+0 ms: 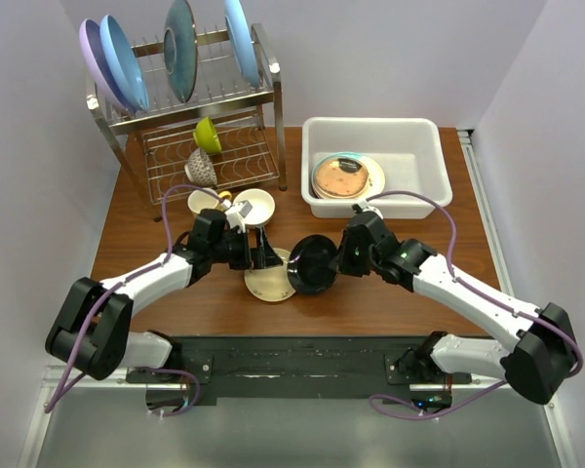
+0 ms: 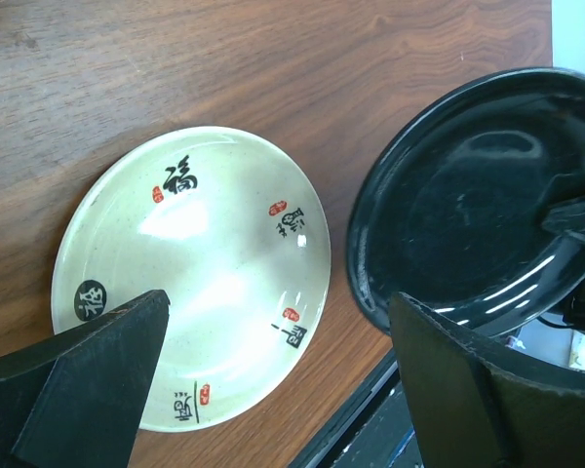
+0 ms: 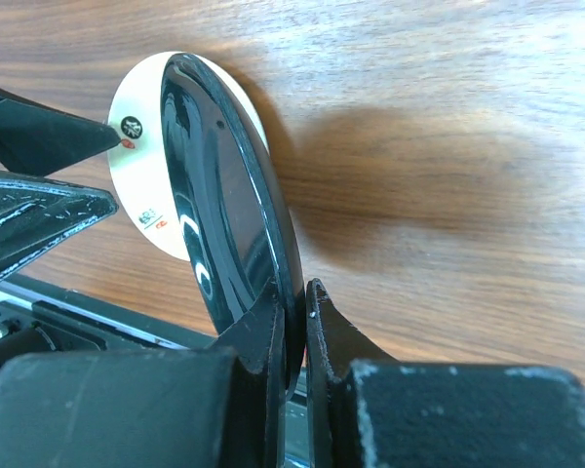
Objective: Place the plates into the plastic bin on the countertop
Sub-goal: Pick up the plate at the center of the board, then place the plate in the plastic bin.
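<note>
black plate (image 3: 224,195) tilted on edge in right end effector (image 3: 294,294), face seemingly leftward.

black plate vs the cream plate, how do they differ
Colour: the black plate is glossy and plain; the cream plate carries black characters and red seals. Pose: the black one is held on edge; the cream one lies flat on the countertop. Grip: the right gripper pinches the black plate's rim; the cream one lies free under the open left gripper. Both are round.
</note>
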Available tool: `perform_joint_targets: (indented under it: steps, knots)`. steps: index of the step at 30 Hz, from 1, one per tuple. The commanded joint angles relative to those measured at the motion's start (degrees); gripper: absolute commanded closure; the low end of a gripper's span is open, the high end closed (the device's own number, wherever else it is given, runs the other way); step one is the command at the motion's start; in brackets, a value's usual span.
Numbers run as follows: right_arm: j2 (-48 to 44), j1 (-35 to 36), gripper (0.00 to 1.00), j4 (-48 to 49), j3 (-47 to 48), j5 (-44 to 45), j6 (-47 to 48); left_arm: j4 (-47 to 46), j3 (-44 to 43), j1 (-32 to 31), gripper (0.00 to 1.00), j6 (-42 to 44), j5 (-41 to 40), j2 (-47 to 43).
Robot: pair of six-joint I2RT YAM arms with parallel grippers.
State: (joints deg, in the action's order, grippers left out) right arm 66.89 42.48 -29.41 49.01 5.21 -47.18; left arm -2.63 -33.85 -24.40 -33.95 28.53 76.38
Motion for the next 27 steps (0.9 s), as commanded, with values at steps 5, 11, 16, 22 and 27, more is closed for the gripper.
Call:
perform_joint_targets:
  steps: [5,11,16,22,27]
  knots:
    - [0.25,-0.82,1.00,-2.76,7.22,2.70,3.58,-2.20,0.45,-0.12,0.00,0.82,1.26,-0.44]
    - [4.29,-1.52,1.00,-3.11,14.42,2.26,6.31,-1.85,0.62,-0.03,0.00,0.82,1.35,-0.62]
    - [7.55,-4.59,1.00,-3.55,20.58,1.91,8.15,-1.59,0.89,-0.12,0.00,1.17,1.44,-1.06]
    - [10.44,-11.00,1.00,-1.71,25.15,-0.64,9.56,-2.02,1.24,-0.12,0.00,1.52,1.44,-2.29]
    - [13.35,-15.58,1.00,-0.65,28.24,-3.80,11.05,-2.02,1.32,-0.12,0.00,1.52,1.61,-2.20]
